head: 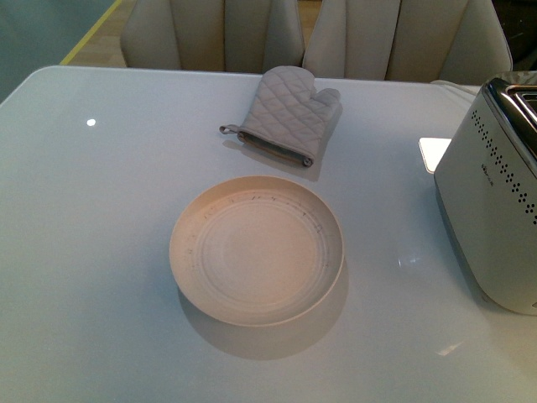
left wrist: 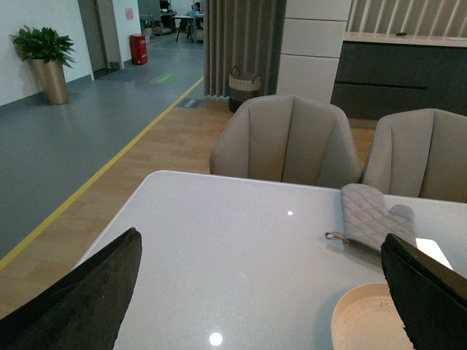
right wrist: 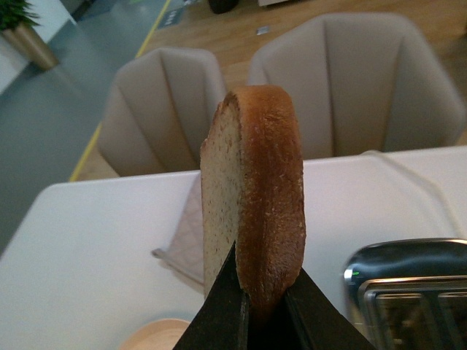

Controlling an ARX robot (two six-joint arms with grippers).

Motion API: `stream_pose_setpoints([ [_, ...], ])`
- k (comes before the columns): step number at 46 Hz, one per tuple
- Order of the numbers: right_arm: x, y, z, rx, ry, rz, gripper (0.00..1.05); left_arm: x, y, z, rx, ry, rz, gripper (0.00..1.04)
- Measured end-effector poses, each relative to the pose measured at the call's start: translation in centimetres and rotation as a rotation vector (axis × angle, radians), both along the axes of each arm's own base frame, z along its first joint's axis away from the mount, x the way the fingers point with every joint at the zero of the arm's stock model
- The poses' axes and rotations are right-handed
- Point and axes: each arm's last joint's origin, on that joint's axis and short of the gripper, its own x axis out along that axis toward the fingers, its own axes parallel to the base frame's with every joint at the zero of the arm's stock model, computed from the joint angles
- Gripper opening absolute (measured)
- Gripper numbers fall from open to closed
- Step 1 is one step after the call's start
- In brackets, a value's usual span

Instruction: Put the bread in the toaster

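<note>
My right gripper (right wrist: 263, 295) is shut on the bread (right wrist: 255, 189), a tan speckled slice with a brown crust, held edge-on and upright above the table. The toaster (right wrist: 408, 292) shows its chrome top and slots close beside the gripper in the right wrist view. In the front view the toaster (head: 491, 218) stands at the table's right edge, pale with rows of dark dots; neither arm nor the bread shows there. My left gripper (left wrist: 263, 292) is open and empty, its black fingers (left wrist: 80, 299) wide apart above the table's left part.
A cream round plate (head: 257, 248) sits empty at the table's middle; its rim also shows in the left wrist view (left wrist: 365, 321). A quilted grey oven mitt (head: 289, 113) lies behind it. Beige chairs (head: 214, 34) stand along the far edge.
</note>
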Motion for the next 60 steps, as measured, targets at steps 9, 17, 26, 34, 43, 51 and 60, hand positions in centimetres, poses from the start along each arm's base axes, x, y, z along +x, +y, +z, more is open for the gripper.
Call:
stream_pose_setpoints([
  [9,-0.7,-3.1,-0.8,-0.217,0.057,-0.041,0.03,0.0,0.0,0.0,0.0,0.0,0.0,0.98],
  [17,-1.2,-4.4,-2.7,-0.317,0.137,-0.039,0.03,0.0,0.0,0.0,0.0,0.0,0.0,0.98],
  [26,-1.5,-4.9,-3.5,-0.345,0.177,-0.062,0.03,0.0,0.0,0.0,0.0,0.0,0.0,0.98],
  [34,-1.7,-4.9,-4.3,-0.364,0.205,-0.068,0.03,0.0,0.0,0.0,0.0,0.0,0.0,0.98],
  [43,-1.7,-5.0,-5.3,-0.375,0.249,-0.08,0.03,0.0,0.0,0.0,0.0,0.0,0.0,0.98],
  [51,-1.4,-5.1,-6.1,-0.378,0.281,-0.083,0.03,0.0,0.0,0.0,0.0,0.0,0.0,0.98],
  [60,-1.3,-5.2,-6.6,-0.388,0.314,-0.098,0.03,0.0,0.0,0.0,0.0,0.0,0.0,0.98],
])
